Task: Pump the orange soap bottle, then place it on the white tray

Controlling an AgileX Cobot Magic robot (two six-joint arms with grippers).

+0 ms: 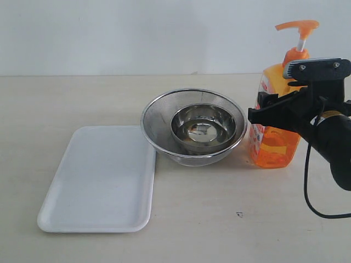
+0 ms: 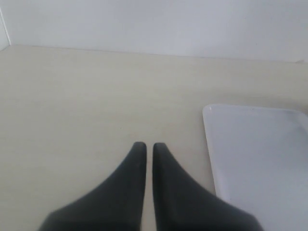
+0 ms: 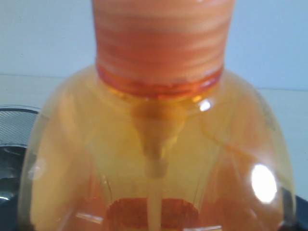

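On orange soap bottle (image 1: 274,150), unreadable label (image 1: 264,84).

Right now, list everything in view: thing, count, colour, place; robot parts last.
tall translucent orange plastic soap bottle: 1, orange, standing right of the strainer
flat white rectangular plastic tray: 1, white, left of the strainer
round steel mesh strainer bowl: 1, silver, centre of table
smaller shiny steel bowl: 1, silver, inside the strainer
beige table: 1, beige, under everything
black cable: 1, black, hanging off the right arm
left gripper: 1, black, shut, above bare table beside the tray
right gripper: 1, black, jaws around the bottle; grip unclear
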